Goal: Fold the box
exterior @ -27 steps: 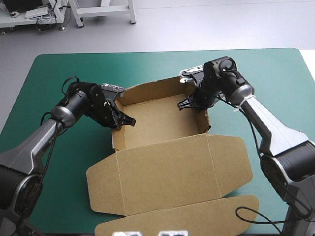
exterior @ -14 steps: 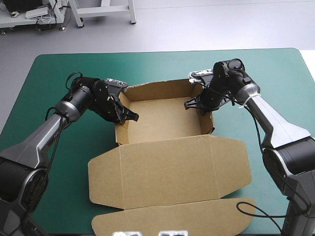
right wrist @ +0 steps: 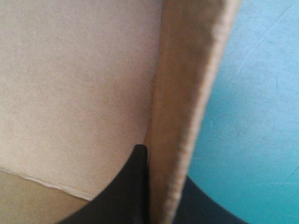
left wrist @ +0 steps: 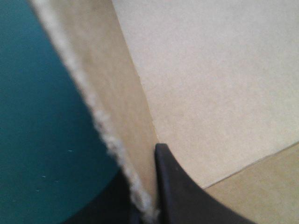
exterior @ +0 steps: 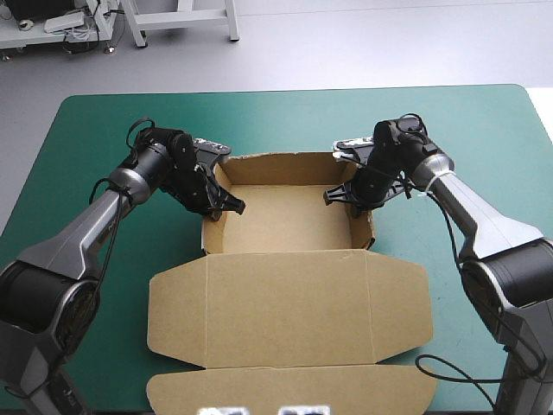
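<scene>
The box (exterior: 289, 225) is brown board formed into an open tray at the middle of the teal-green cover (exterior: 95, 130). Three walls stand raised: the far wall (exterior: 281, 169), the left wall (left wrist: 117, 102) and the right wall (right wrist: 180, 116). The lid (exterior: 289, 303) lies flat on the near side, with a rounded flap at each end and a further strip along its near edge. The left gripper (exterior: 228, 206) is clamped on the left wall, with one black finger (left wrist: 180, 191) inside the tray, the other outside and the board between them. The right gripper (exterior: 337, 197) is clamped likewise on the right wall, whose cut edge rises ahead between its fingers. The tray floor lies just beside each inner finger.
</scene>
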`<state>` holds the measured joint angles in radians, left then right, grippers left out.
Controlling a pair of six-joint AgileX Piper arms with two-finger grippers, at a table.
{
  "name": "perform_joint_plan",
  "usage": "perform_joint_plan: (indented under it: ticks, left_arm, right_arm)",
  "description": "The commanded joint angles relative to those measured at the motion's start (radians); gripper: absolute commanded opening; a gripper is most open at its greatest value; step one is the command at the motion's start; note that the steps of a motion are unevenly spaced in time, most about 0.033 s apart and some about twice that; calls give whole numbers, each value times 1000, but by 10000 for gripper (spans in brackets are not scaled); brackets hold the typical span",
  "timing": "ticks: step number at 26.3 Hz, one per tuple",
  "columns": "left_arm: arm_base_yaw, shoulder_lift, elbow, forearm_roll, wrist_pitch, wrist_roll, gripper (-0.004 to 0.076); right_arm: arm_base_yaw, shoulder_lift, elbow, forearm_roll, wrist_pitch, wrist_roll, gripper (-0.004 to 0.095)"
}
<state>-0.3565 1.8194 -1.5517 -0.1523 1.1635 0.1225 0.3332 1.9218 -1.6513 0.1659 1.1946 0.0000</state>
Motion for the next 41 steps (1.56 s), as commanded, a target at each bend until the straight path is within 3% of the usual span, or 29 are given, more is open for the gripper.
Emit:
perform_joint_plan:
  ticks: [1,10,13,16,17,18,20,22,29,37,41]
  left_arm:
    - [-12,-36,-36,-48,-18,42,-8]
    - [-10,-4,-34,-48,31,47,20]
    - [-10,3,-34,-48,77,47,118]
    - [-8,3,-36,-48,96,47,277]
    - [-8,3,-42,-41,108,37,395]
    - [-8,1,-44,-40,119,26,461]
    - [-8,1,-44,-37,124,17,487]
    - [-8,-1,-44,-37,124,17,487]
    - [11,-66,-141,-48,124,23,487]
    - [11,-234,-188,-38,126,23,477]
    - [11,-368,-186,-40,126,54,358]
  right_arm:
    - [-1,-52,-18,-10,55,-23,-13]
    - [-1,-52,-16,-9,55,0,-13]
    - [-1,-52,-16,-3,55,5,-12]
    - [-1,-52,-16,-5,55,14,44]
    - [-1,-52,-16,-1,55,7,185]
    - [-1,-54,-16,9,55,0,346]
    - [-1,-56,-16,16,55,-20,670]
    - [-1,-57,-16,16,55,-20,900]
    - [-14,-135,-22,-46,55,-42,906]
    - [-71,-288,-30,-17,55,-106,906]
    - [-79,-360,-30,1,55,-136,906]
